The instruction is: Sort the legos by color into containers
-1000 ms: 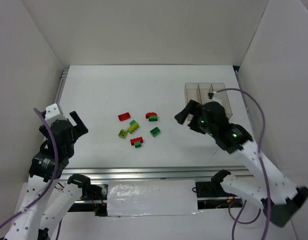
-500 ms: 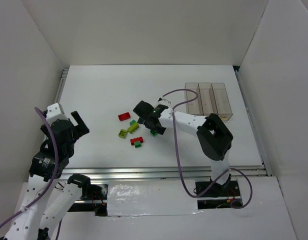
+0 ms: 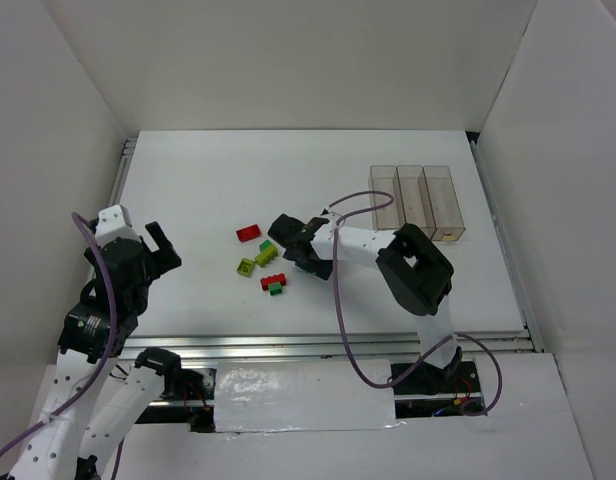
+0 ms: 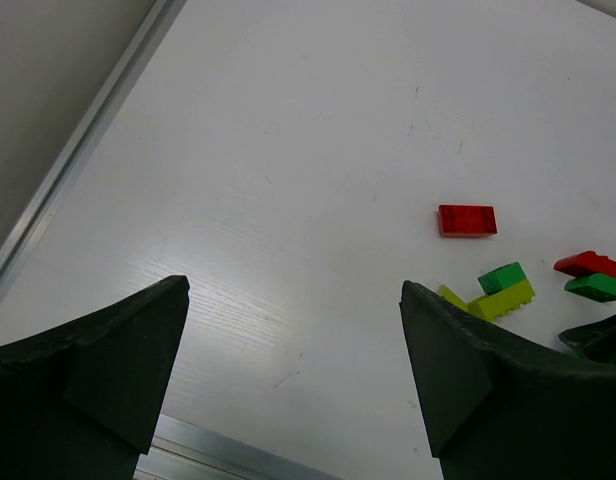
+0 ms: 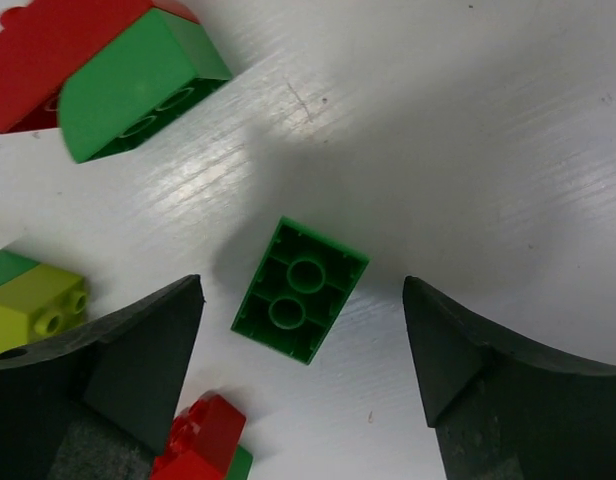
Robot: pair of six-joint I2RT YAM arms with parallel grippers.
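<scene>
Three clear bins stand side by side at the far right of the white table. They touch each other in a row. A tan label shows at the near end of the right one. Every brick that shows lies out on the table, well apart from the bins.

The bricks sit in a small bunch near the middle of the table, to the left of the bins. The right gripper reaches over to that bunch. Its two fingers are wide apart. A dark green brick lies flat on the table between them, upside down, with its two round holes facing up. There is a gap on each side of it, so the fingers do not touch it.

Just past it lie a red curved brick and a green curved brick, pressed side by side. To the left is a yellow-green brick with a bit of green on it. On the near side is a small red piece.

A flat red brick lies alone at the far left of the bunch.

The left gripper hangs over bare table at the near left. Its fingers are wide apart and hold nothing.
</scene>
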